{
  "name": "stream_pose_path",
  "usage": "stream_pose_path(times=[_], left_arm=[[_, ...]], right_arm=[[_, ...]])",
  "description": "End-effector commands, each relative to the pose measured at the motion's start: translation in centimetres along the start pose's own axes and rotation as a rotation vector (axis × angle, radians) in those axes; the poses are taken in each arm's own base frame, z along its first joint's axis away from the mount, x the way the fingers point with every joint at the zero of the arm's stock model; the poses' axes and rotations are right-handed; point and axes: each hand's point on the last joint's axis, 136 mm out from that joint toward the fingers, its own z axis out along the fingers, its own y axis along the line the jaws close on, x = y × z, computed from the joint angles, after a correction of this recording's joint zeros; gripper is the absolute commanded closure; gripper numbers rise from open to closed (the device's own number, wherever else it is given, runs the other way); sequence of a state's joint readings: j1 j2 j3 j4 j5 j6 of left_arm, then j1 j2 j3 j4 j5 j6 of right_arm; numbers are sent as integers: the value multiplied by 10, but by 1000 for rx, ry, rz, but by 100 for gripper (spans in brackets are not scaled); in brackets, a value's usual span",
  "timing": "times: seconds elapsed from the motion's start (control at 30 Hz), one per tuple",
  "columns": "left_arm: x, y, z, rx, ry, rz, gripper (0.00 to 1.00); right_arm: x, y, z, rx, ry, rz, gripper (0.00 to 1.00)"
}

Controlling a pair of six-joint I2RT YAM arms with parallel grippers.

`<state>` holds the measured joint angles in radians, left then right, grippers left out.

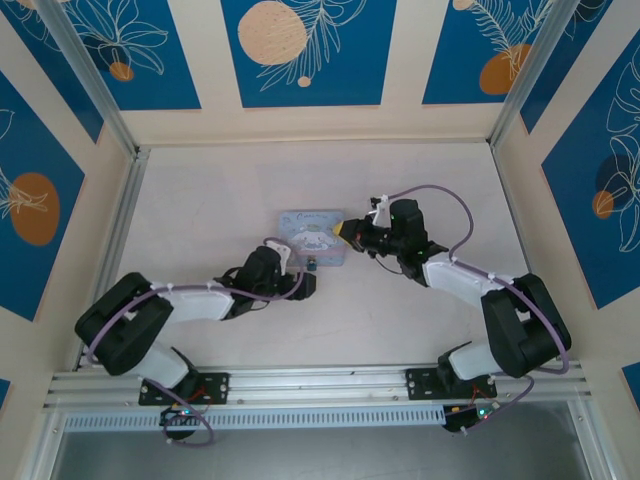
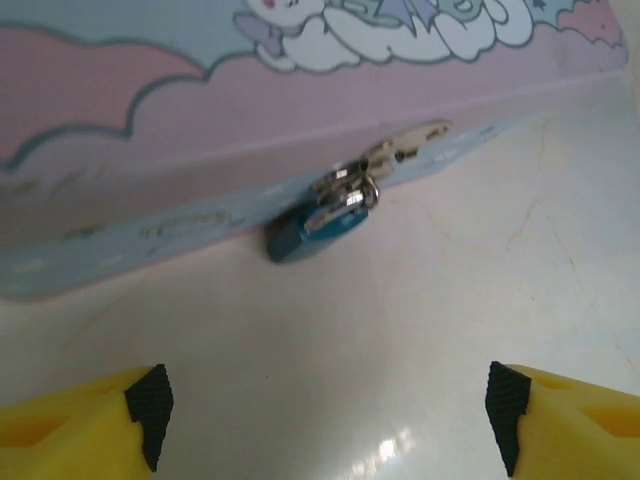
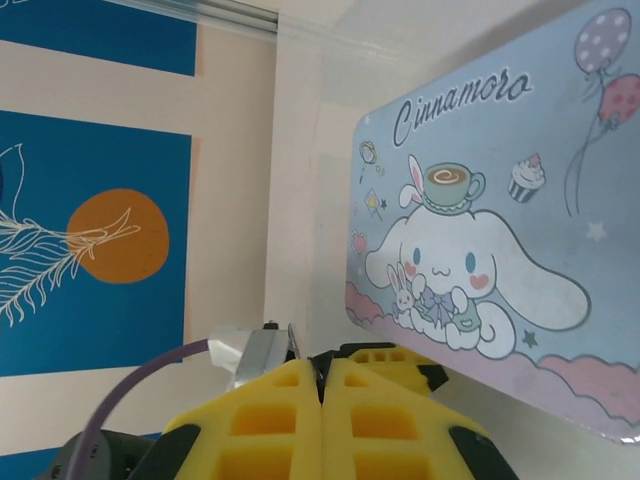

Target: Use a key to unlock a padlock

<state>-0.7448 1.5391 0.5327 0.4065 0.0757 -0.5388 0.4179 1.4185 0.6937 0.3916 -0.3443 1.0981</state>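
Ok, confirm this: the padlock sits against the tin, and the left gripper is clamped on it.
Not clamped: the left wrist view shows the left gripper open, fingers apart and short of the padlock, which does sit against the tin.

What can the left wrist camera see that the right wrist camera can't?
Left wrist view: the small blue padlock resting against the lower edge of the tin, with the left gripper open in front of it. Right wrist view: the tin's cartoon lid with its lettering, a blue wall panel, and the right gripper shut. Shared: the tin itself, seen from different sides.
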Motion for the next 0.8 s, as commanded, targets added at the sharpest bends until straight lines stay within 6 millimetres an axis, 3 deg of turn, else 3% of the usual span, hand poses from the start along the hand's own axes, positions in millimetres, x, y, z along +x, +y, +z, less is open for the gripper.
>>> stream_pose_path(times=[0.0, 0.37, 0.77], left_arm=[[-33, -19, 11, 42, -130, 61, 20], [-33, -23, 44, 40, -157, 79, 28], [-47, -57, 54, 202, -191, -52, 30]], right_arm=[[-8, 4, 2, -6, 9, -7, 100], [-22, -14, 3, 12, 6, 39, 100], [-31, -33, 3, 19, -2, 71, 100]])
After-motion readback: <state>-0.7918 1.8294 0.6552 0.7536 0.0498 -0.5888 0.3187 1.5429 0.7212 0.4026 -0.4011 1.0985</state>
